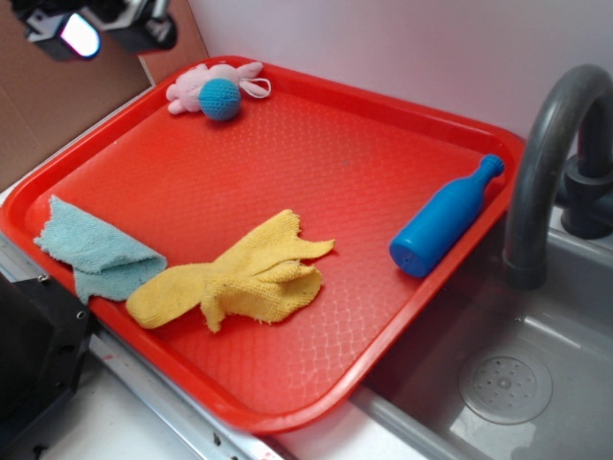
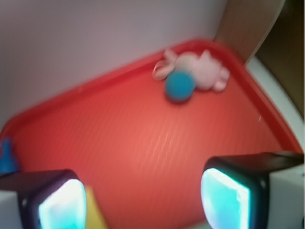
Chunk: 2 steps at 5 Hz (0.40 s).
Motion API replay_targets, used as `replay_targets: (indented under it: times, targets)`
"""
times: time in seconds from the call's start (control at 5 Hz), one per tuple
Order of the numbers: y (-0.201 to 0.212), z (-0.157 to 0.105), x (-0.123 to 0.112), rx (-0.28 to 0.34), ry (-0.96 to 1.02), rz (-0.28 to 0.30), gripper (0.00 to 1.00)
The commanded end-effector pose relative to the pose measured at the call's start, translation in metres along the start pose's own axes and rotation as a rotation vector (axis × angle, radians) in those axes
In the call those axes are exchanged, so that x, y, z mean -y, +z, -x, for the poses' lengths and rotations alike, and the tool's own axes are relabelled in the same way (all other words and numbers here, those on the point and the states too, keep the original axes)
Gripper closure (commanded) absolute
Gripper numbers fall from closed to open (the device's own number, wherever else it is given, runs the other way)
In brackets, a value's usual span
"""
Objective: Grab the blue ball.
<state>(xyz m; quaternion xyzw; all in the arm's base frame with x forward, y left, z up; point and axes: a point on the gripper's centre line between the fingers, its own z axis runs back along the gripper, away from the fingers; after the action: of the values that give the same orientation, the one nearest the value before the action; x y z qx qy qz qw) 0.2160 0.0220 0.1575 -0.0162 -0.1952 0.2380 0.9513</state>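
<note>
The blue ball (image 1: 220, 99) is small, teal and fuzzy. It rests at the far left corner of the red tray (image 1: 316, 163), touching a pink plush toy (image 1: 196, 83). In the wrist view the ball (image 2: 179, 87) lies ahead and a little right, against the plush (image 2: 200, 71). My gripper (image 1: 96, 29) hangs high above the tray's left edge, well clear of the ball. In the wrist view the gripper (image 2: 143, 200) is open, its two cyan pads (image 2: 224, 198) wide apart with mostly bare tray between them.
A blue plastic bottle (image 1: 445, 216) lies at the tray's right edge. A yellow cloth (image 1: 239, 278) and a teal cloth (image 1: 96, 251) lie near the front. A grey faucet (image 1: 546, 153) and sink (image 1: 508, 383) stand to the right. A white wall backs the tray.
</note>
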Motion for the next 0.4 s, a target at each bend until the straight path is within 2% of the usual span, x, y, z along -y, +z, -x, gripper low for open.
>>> replay_targets:
  times: [0.0, 0.2]
  targets:
    - [-0.047, -0.046, -0.018, 0.062, 0.067, -0.155, 0.00]
    - [-0.070, -0.057, -0.027, 0.052, 0.071, -0.236, 0.00]
